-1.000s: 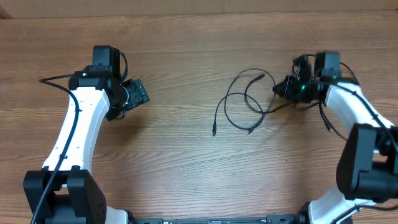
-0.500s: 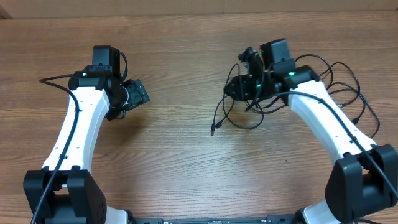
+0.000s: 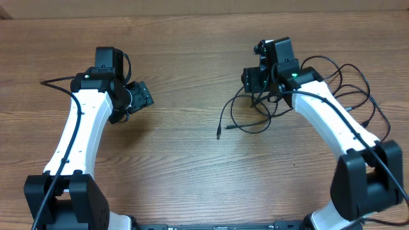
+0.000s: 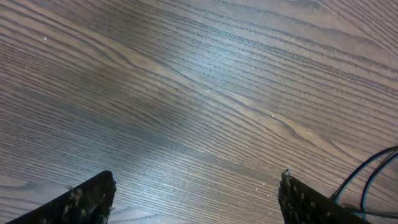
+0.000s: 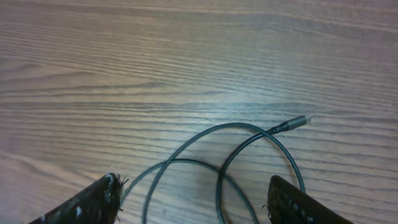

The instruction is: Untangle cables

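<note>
Wooden counter (image 3: 179, 166), overhead: black cables (image 3: 249, 130) are lying looped right of centre. The right pincer (image 3: 250, 80) is hovering over them, and the left pincer (image 3: 142, 96) is sitting well apart.

Left wrist: the left pincer (image 4: 196, 183) is gaping over bare wood.

Right wrist: the right pincer (image 5: 193, 180) is hanging open and empty above crossed loops. It seems to be choosing a strand; the next move calls for lowering onto one loop.

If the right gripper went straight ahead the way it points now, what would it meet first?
Probably the black cable loops lying on the table, just ahead of the right gripper; the gap is hard to judge.
</note>
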You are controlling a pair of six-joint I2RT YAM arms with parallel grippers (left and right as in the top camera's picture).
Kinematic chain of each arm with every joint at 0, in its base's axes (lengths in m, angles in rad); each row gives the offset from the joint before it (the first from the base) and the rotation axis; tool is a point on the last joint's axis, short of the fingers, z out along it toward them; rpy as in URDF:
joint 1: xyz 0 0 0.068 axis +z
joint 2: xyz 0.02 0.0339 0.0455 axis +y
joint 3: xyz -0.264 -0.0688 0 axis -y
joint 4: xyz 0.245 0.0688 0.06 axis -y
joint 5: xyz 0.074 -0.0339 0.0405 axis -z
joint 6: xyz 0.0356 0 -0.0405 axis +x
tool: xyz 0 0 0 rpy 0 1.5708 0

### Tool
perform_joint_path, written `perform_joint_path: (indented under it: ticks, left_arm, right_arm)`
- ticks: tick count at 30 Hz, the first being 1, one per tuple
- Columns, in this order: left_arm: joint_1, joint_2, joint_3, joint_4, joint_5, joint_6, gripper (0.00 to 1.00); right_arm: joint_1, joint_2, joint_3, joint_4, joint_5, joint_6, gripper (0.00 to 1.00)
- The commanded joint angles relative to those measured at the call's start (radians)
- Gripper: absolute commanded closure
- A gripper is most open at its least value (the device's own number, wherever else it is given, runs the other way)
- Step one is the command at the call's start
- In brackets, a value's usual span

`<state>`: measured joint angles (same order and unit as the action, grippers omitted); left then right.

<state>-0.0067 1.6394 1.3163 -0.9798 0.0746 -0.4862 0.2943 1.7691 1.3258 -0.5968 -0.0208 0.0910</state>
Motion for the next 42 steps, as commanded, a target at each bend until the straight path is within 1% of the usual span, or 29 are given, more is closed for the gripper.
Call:
perform_joint_path:
  ticks: [1,4,6,11,18,20,23,26,27,30,32,35,37,40,42]
  left_arm:
    - [0.000,-0.005,0.023,0.000,0.005,0.018,0.16]
    - [0.000,-0.005,0.023,-0.003,0.005,0.018,0.16]
    - [0.000,-0.005,0.023,-0.004,0.004,0.019,0.16]
    - [0.000,-0.005,0.023,-0.004,0.005,0.018,0.17]
    - [0.000,-0.005,0.023,-0.004,0.005,0.018,0.16]
    - [0.000,-0.005,0.023,-0.003,0.005,0.018,0.16]
    - [0.000,-0.005,0.023,-0.001,0.005,0.018,0.16]
    - [0.000,-0.005,0.023,0.003,0.005,0.018,0.16]
    - [0.000,-0.005,0.023,0.003,0.005,0.015,0.16]
    - [0.000,-0.005,0.023,0.002,0.005,0.015,0.16]
    - [0.000,-0.005,0.023,0.001,0.004,0.015,0.16]
    - [0.000,-0.005,0.023,0.002,0.005,0.015,0.16]
    - [0.000,-0.005,0.023,0.002,0.005,0.015,0.17]
    - [0.000,-0.005,0.023,0.001,0.005,0.015,0.16]
    - [0.000,-0.005,0.023,0.000,0.005,0.015,0.16]
  right_arm:
    - [-0.004,0.053,0.003,0.007,0.027,0.014,0.28]
    - [-0.006,0.080,0.003,0.010,0.028,0.014,0.38]
    - [-0.014,0.083,0.003,0.016,0.029,0.022,0.42]
    - [-0.069,0.082,0.006,0.040,0.031,0.113,0.41]
    - [-0.208,0.083,0.006,0.031,0.020,0.319,0.43]
    - [-0.241,0.083,0.006,0.023,-0.029,0.366,0.43]
    - [-0.264,0.083,0.005,0.024,-0.147,0.414,0.46]
    - [-0.256,0.083,0.005,0.021,-0.172,0.502,0.49]
    - [-0.248,0.083,0.008,0.028,-0.188,0.511,0.50]
    - [-0.226,0.083,0.066,-0.004,-0.212,0.448,0.48]
    - [-0.217,0.083,0.150,-0.079,-0.188,0.413,0.41]
    - [-0.214,0.087,0.293,-0.202,-0.126,0.373,0.37]
    - [-0.214,0.091,0.385,-0.274,-0.101,0.351,0.38]
    - [-0.214,0.096,0.492,-0.355,-0.050,0.345,0.46]
    - [-0.214,0.108,0.541,-0.388,-0.040,0.345,0.47]
